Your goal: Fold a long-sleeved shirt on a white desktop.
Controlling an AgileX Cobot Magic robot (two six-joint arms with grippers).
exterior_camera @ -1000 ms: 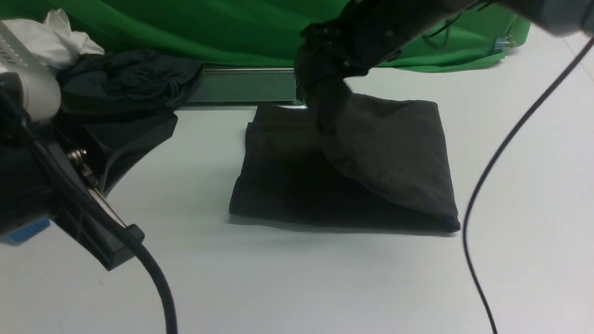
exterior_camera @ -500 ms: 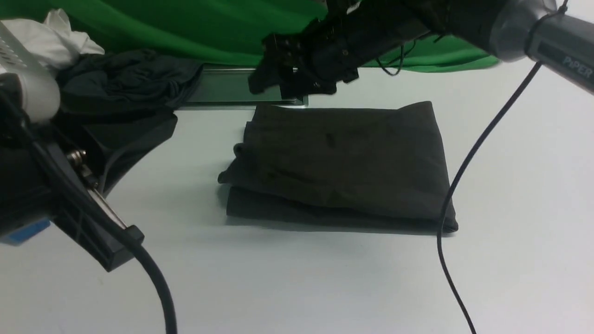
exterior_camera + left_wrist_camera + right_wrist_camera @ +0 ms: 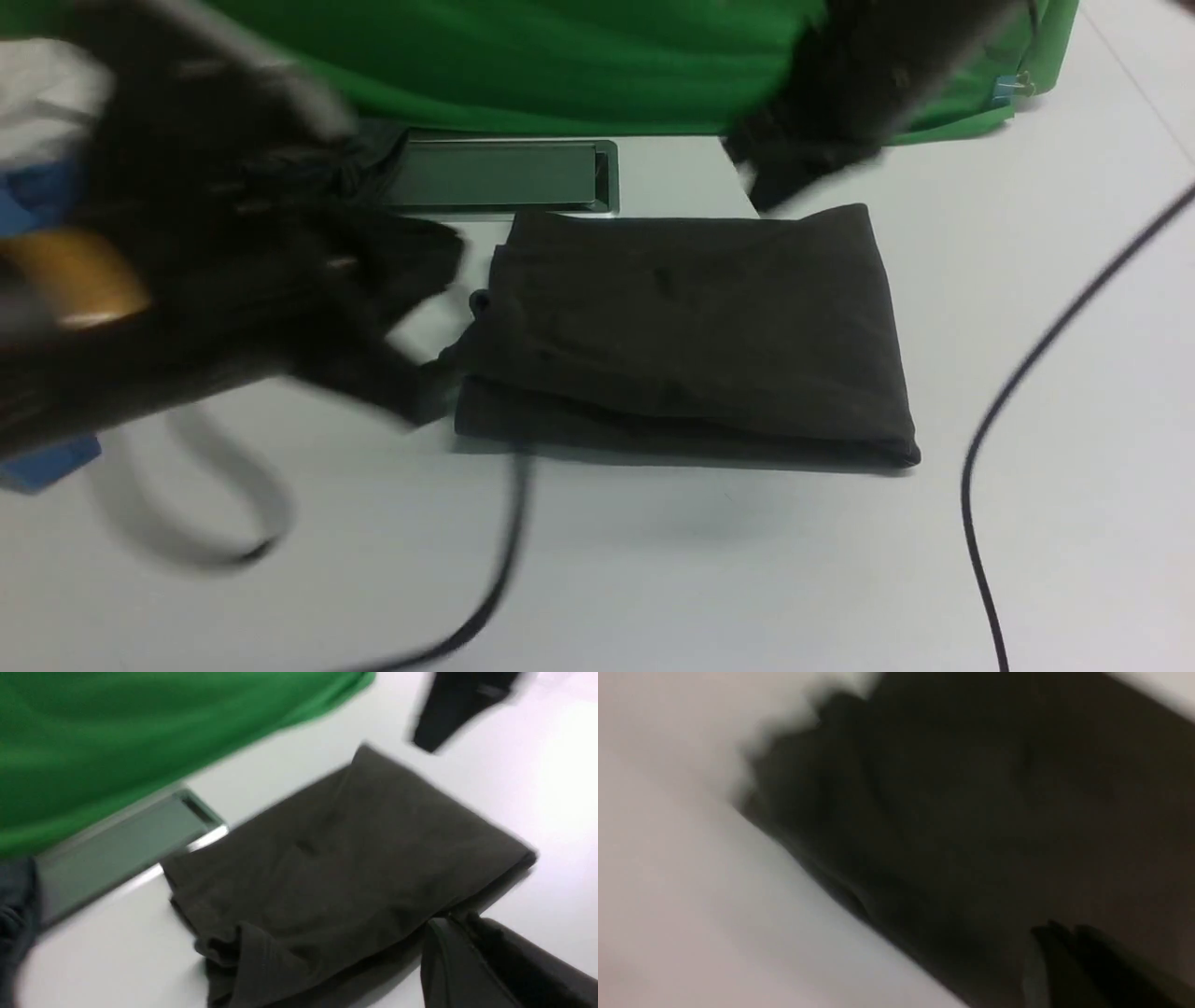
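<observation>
Long-sleeved shirt (image 3: 691,327) lies folded on the white surface (image 3: 653,560); both hands, left hand (image 3: 411,392) and right hand (image 3: 794,177), are blurred, pressed together, holding nothing.

Low front view and both close wrist views share the folded shirt (image 3: 691,327).

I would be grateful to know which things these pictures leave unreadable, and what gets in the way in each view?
- Left gripper, front view: motion blur smears it; its jaws cannot be made out.
- Right gripper, front view: blurred too.
- Long-sleeved shirt: folded, so sleeves, logo and neck label are hidden in every view.
- Right wrist view: too blurred to show more than dark cloth on the white desktop.
- Dark garment pile behind the left arm, front view: mostly covered.
</observation>
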